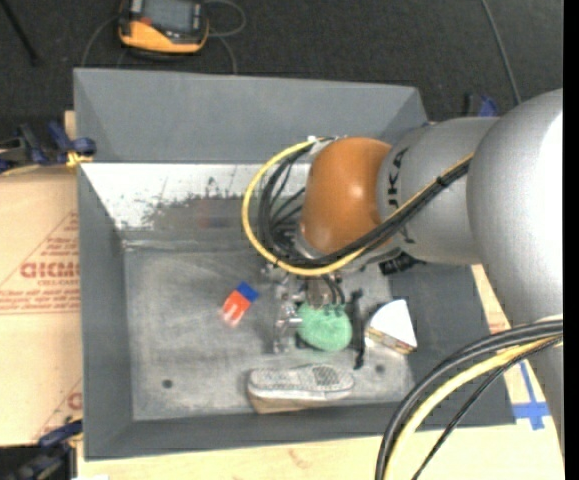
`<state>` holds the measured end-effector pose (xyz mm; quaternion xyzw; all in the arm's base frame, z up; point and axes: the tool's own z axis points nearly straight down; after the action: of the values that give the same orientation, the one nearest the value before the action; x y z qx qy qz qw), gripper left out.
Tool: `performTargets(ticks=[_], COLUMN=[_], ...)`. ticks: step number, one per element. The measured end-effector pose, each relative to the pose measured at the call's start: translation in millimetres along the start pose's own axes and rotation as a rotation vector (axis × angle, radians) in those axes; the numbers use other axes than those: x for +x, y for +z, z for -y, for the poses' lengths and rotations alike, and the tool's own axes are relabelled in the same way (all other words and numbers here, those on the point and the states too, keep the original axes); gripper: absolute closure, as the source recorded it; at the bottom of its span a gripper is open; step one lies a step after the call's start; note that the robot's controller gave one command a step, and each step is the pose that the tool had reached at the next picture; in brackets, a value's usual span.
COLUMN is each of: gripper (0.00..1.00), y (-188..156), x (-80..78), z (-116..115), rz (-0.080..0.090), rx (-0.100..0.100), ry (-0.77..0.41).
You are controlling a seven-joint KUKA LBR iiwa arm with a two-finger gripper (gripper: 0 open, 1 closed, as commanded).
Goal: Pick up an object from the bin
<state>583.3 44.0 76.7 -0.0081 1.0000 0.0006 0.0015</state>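
Observation:
My gripper (304, 323) reaches down into the middle of the bin under the orange wrist cover. Its metal fingers stand right beside a green, rounded, soft-looking lump (324, 328), touching or nearly touching its left side. Left of the fingers lies a small orange and blue block (237, 305). A grey shoe sole-like piece (299, 385) rests near the bin's front wall, just below the gripper. A white wedge with a brown edge (392, 326) sits to the right of the green lump.
The arm and its looping yellow and black cables cover the bin's right and back part. The bin's left floor is bare grey metal.

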Motion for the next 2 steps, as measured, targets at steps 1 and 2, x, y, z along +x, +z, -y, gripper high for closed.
performTargets(ticks=[1, 2], gripper=[0.0, 1.0], y=[3, 2], x=[-28.0, -27.4], z=[-18, -34], rz=[0.0, 0.004], rx=[0.001, 0.0], ry=[0.036, 0.083])
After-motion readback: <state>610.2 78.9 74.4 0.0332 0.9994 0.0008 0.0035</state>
